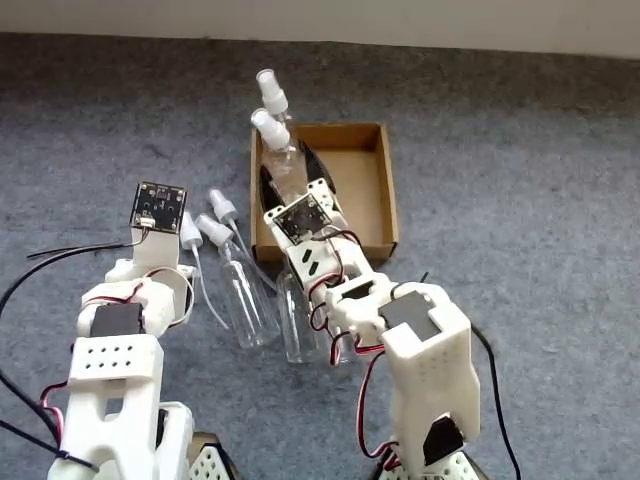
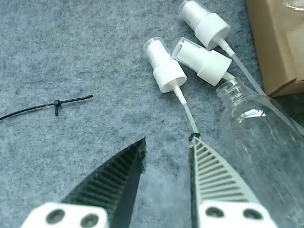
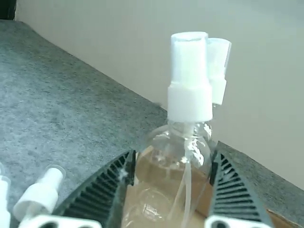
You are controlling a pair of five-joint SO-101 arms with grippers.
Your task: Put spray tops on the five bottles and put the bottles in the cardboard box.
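High view: the cardboard box (image 1: 388,190) stands open at the middle of the grey counter (image 1: 520,150), with the right arm reaching over it. The right pincer (image 1: 290,175) is over the far left corner of the box. A capped bottle (image 1: 283,160) stands upright there between its two dark fingers. A second capped bottle (image 1: 271,92) rises just beyond it, at the same corner.

In the right wrist view the fingers (image 3: 121,183) lie against both sides of the clear body of the capped bottle (image 3: 173,180), so the right pincer (image 3: 172,159) is closed around it. The white top of the second capped bottle (image 3: 218,71) shows just behind.

In the left wrist view the left pincer (image 2: 167,142) hangs low over the counter with its jaws moderately wide and nothing between them. The tip of its light finger (image 2: 209,175) touches the thin tube of a loose spray top (image 2: 165,70). A second spray top (image 2: 202,59) and a third spray top (image 2: 205,23) lie close beside the first one, toward the box (image 2: 275,42). An uncapped bottle (image 2: 251,128) is just next to them, its open mouth near the second spray top.

From above, this uncapped bottle (image 1: 245,295) is to the left of the box's near side, and another uncapped bottle (image 1: 298,320) is beside it, partly under the right arm. A black cable tie (image 2: 56,103) lies on the counter, well apart from the spray tops.
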